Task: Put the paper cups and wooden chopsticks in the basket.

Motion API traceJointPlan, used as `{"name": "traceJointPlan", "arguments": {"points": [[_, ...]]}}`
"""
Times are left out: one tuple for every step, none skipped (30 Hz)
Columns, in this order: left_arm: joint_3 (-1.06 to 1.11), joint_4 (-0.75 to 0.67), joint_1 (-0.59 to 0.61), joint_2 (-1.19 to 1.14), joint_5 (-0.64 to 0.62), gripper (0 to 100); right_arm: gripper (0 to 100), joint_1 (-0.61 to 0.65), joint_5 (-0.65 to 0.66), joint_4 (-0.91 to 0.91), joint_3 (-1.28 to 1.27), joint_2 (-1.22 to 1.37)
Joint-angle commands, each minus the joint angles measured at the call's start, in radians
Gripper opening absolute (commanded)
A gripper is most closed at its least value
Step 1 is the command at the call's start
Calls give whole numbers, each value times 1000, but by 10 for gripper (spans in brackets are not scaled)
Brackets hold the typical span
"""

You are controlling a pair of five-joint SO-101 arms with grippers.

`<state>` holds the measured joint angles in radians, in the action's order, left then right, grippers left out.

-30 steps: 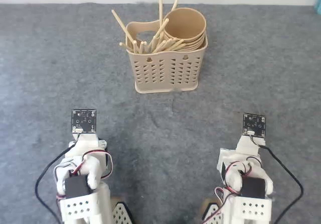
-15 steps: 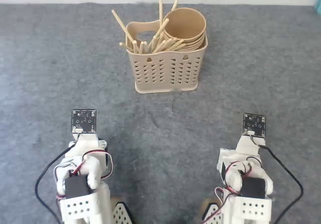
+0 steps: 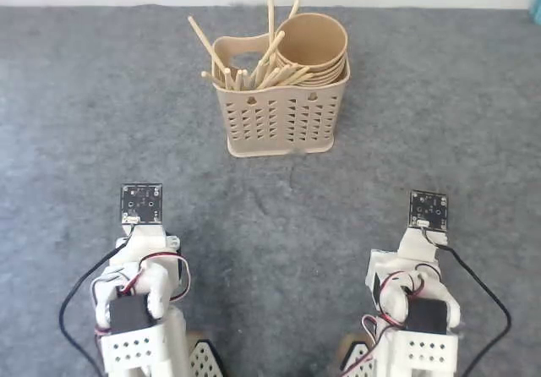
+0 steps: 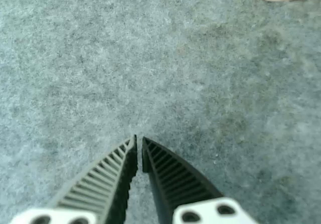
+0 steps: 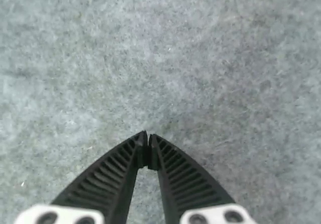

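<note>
1. Grey carpet (image 3: pixel 84 98) covers the table.
2. My left arm (image 3: pixel 139 284) and right arm (image 3: pixel 414 301) sit at the near edge, well apart from the basket.
3. Basket (image 3: pixel 283 119) stands upright at the far middle.
4. Paper cups (image 3: pixel 313 43) are stacked inside its right part.
5. Wooden chopsticks (image 3: pixel 262 77) lean in its left part, tips sticking out above the rim.
6. My left gripper (image 4: pixel 139 139) is over bare carpet, fingers pressed nearly together and holding nothing.
7. My right gripper (image 5: pixel 148 133) is the same, tips touching.
</note>
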<state>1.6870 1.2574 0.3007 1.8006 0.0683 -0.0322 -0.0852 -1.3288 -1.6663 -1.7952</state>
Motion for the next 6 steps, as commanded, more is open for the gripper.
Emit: {"name": "traceJointPlan", "arguments": {"points": [[-2,5,-6,15,-8,12,6,7,-11,19,-17,-21],[-2,5,-6,15,-8,12,6,7,-11,19,-17,-21],[-2,5,-6,15,-8,12,6,7,-11,19,-17,-21],[-2,5,-6,15,-8,12,6,7,-11,19,-17,-21],[-2,5,-6,15,-8,12,6,7,-11,19,-17,-21],[-2,5,-6,15,-8,12,6,7,-11,19,-17,-21]]}}
